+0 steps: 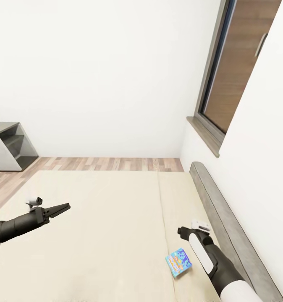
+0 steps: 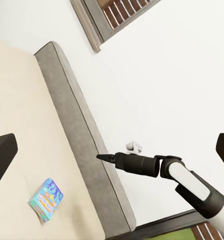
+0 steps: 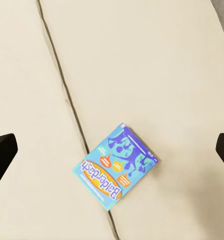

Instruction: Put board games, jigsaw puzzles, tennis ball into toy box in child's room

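Board game [image 1: 179, 261], the blue one printed in bright colours, lies flat on the beige bed [image 1: 99, 235] near the grey headboard [image 1: 225, 226], at about five o'clock in the head view. It sits just beside the seam [image 1: 159, 209] that runs down the mattress, one corner touching or crossing that line. In the right wrist view the same box [image 3: 114, 166] shows its lettered face up, turned askew to the seam [image 3: 67, 100], with bare mattress all around it.

Right claw [image 1: 182, 230] hangs above the bed just up from the box, apart from it, at about four o'clock. From the left wrist view its fingers [image 2: 106, 158] overlap into a thin point, but they are spread wide, holding nothing.

Left claw [image 1: 59, 209] reaches out over the mattress at about eight o'clock, well apart from the box. Its dark fingers lie close together in the head view, but in its own wrist view they sit at opposite edges, so it is spread and holds nothing.

Beyond the foot of the bed is wood-plank floor [image 1: 108, 163], a dark grey side unit [image 1: 9, 147] at nine o'clock against the white wall, and a window [image 1: 238, 67] at one o'clock.
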Robot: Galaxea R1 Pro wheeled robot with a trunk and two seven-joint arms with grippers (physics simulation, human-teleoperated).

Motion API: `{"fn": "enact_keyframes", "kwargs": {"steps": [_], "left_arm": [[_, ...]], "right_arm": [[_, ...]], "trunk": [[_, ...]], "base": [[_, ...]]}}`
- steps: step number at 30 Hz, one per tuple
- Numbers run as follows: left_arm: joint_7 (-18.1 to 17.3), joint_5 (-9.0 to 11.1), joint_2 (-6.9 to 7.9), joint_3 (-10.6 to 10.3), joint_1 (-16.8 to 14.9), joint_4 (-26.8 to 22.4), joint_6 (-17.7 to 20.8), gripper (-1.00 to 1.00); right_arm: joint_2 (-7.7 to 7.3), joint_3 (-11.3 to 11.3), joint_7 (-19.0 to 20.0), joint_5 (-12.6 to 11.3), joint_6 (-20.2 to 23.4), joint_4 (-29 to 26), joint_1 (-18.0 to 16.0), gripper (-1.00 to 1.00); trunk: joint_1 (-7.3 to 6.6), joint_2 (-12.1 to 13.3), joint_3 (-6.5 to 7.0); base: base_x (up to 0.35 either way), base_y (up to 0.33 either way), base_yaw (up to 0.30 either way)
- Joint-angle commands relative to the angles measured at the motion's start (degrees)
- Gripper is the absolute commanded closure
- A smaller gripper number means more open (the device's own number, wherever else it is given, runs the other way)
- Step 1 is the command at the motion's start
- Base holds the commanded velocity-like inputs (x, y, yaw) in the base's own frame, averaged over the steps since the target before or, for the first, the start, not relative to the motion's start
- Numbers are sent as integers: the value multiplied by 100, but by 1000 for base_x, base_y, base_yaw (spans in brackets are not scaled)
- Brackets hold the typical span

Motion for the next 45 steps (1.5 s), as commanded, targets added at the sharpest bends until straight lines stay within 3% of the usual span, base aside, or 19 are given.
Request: {"fn": "enact_keyframes", "kwargs": {"steps": [1, 45], "left_arm": [[-27, -8, 1, 1, -5, -1, 61, -100], [-33, -8, -8, -7, -5, -1, 61, -100]], "right_arm": [[-8, 30, -50, -55, 5, -8, -6, -100], [-7, 81, 18, -52, -253, -8, -4, -100]], "trunk": [[3, -12, -21], [3, -12, -438]], "base": [[0, 0, 0], [0, 0, 0]]}}
